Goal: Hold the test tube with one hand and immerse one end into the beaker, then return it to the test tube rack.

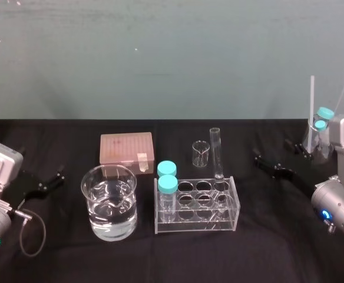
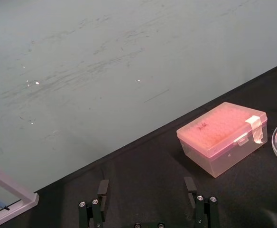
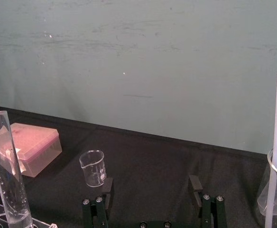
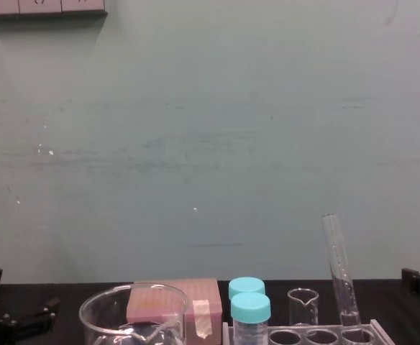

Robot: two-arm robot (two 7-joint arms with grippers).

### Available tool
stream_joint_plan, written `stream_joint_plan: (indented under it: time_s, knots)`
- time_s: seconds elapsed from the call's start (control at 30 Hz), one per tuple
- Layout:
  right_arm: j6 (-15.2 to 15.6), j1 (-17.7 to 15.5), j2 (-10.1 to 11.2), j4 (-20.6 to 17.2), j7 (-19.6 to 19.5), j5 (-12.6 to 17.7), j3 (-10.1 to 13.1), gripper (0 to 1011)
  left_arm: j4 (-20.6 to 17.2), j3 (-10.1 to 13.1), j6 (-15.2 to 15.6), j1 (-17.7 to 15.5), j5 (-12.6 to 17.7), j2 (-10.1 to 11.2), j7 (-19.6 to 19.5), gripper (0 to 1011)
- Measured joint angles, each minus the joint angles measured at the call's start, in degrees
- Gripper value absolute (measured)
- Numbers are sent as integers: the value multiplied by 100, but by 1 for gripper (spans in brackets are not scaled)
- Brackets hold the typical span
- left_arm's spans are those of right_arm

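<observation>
The test tube (image 1: 217,153) stands upright in a back right hole of the clear test tube rack (image 1: 234,203), seen from the side as test tube (image 4: 339,277) and rack (image 4: 372,332). The wide beaker (image 1: 109,201), half full of water, sits left of the rack. My right gripper (image 1: 275,156) hovers open and empty to the right of the rack, a short way from the tube. Its wrist view has the open right gripper (image 3: 151,185) with the test tube (image 3: 8,166) off to one side. My left gripper (image 1: 54,180) rests open at the table's left edge, also seen open in its wrist view (image 2: 146,187).
Two teal-capped vials (image 1: 167,177) fill the rack's left holes. A small beaker (image 1: 200,153) and a pink lidded box (image 1: 126,147) stand behind. A flask (image 1: 322,138) with capped vials and a white rod sits at the far right. Black cloth covers the table.
</observation>
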Motion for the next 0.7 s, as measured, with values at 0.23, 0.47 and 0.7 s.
stream_joint_plan:
  time_s: [0.23, 0.47, 0.7]
  knots:
    - [-14, -6, 7, -15, 0, 4, 4, 1003, 0, 0, 0, 0, 0, 0, 0, 1000]
    - [-32, -10, 11, -35, 3, 13, 8, 1003, 0, 0, 0, 0, 0, 0, 0, 1000]
    - [-46, -13, 14, -43, 5, 19, 12, 1002, 0, 0, 0, 0, 0, 0, 0, 1000]
